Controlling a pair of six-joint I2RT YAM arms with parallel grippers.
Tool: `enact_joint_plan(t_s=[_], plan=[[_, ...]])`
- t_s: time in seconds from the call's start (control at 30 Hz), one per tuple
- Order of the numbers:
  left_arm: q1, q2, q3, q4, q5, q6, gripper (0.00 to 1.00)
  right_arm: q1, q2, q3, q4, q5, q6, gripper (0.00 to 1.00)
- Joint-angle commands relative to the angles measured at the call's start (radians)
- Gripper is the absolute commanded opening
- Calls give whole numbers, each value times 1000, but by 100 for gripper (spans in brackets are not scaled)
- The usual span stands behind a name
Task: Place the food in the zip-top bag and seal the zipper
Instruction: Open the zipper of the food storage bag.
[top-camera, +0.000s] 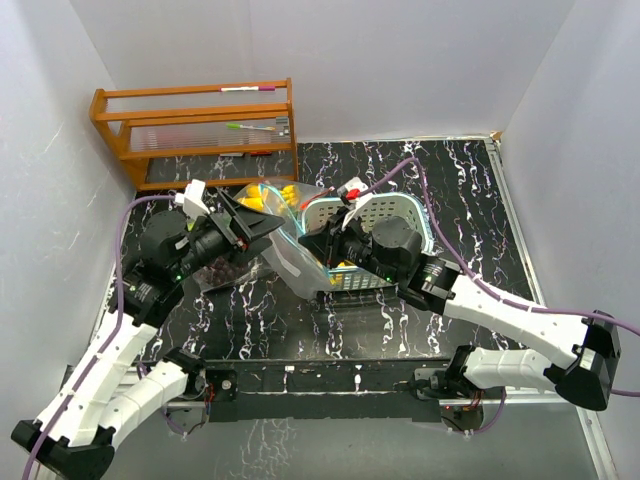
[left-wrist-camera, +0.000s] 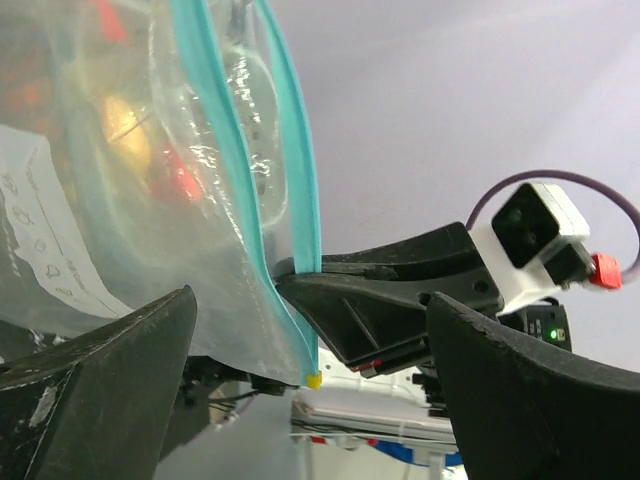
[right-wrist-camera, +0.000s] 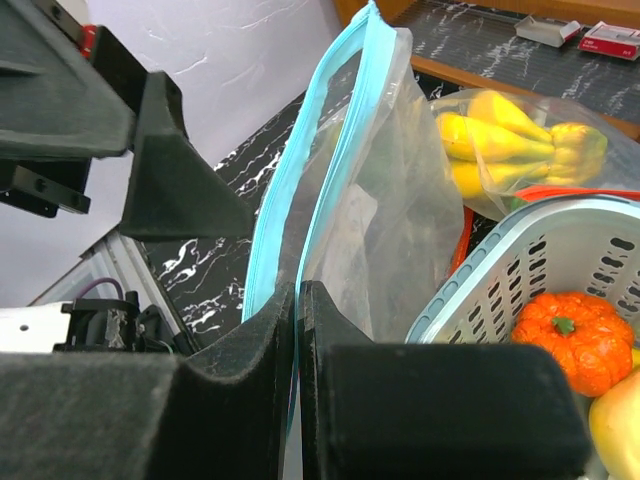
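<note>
1. The right gripper (right-wrist-camera: 298, 320) is pinched tight on the teal zipper strip (right-wrist-camera: 270, 230) of the clear plastic zip-top bag (right-wrist-camera: 385, 210), holding its mouth up over the middle of the black marbled table (top-camera: 400, 330).
2. The left gripper (left-wrist-camera: 310, 400) stands wide with nothing in it. The strip's lower end shows between its jaws, just beside the right gripper; whether it touches them I cannot tell.
3. Yellow toy bananas (right-wrist-camera: 500, 140) show through the plastic, inside a separate bag behind the held one.
4. The pale slotted plastic basket (right-wrist-camera: 480, 290), just beside the bag toward the table's right edge, holds a ribbed orange fruit (right-wrist-camera: 560, 335) and a yellow-green one (right-wrist-camera: 622, 420).
5. By my reading the filling has not begun. The basket's fruit is left to move, and the zipper gapes unsealed.
</note>
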Motion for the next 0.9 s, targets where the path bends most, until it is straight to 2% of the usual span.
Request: enact_joint_plan(t_s=[0.0,0.3,0.43,0.57,0.67,0.73,0.87], plan=[[-4,9,-32,7,72,-184,97,18,-6,11,85,44,-67,8],[-4,-17,-62,-27,0,-230,97,31,-19,-13,109,73,-85,8],[-4,-41,-117,8,-26,-220,97,32,-23,-13,106,75,-91,8],[-4,-25,-136,10,-46,-196,74,32,-21,-8,97,77,-95,8],[-4,-6,-128,14,-56,-189,66,34,-15,1,79,81,-99,8],[-4,3,-119,20,-67,-189,64,34,-12,4,74,83,-104,8],[-4,36,-89,19,-65,-181,67,34,-6,4,78,78,-104,8]])
